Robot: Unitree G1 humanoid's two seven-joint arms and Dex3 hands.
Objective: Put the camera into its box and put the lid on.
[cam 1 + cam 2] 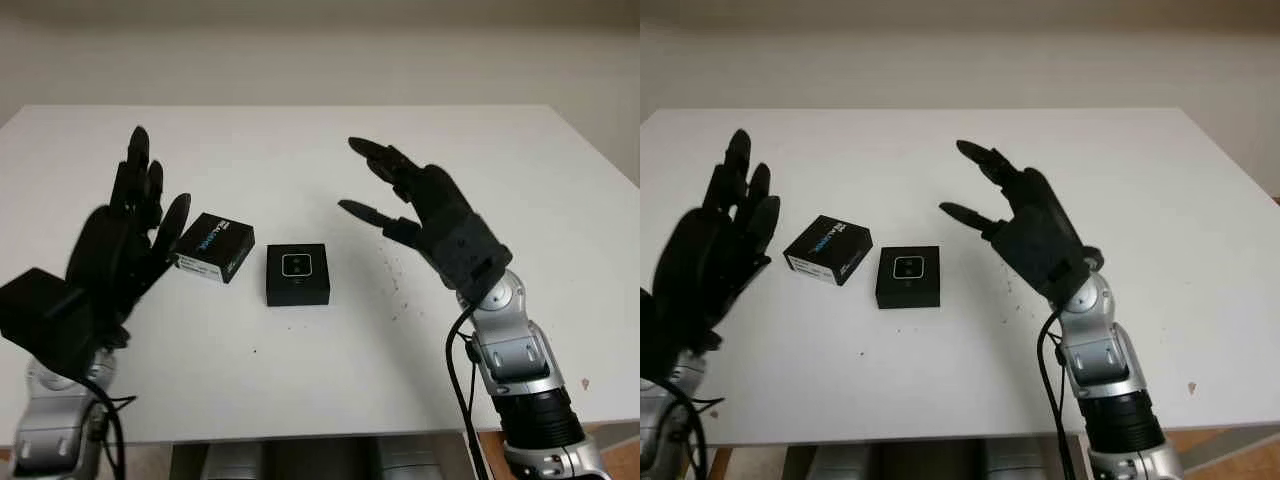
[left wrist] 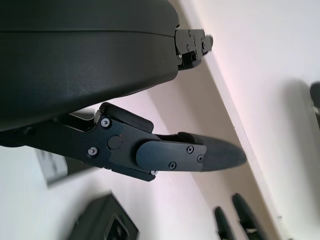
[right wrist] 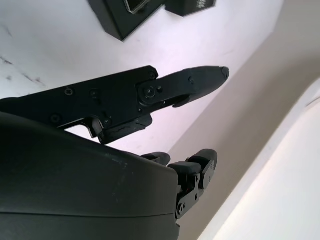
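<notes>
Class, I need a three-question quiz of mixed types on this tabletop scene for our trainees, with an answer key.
1. True or false: the left hand grips the black square box with the lens panel on top.
2. Which item lies nearer the right hand: A) that square box, B) the black printed carton?
3. Fill in: both items rest on the white ____.

Key: 1 false; 2 A; 3 table.
</notes>
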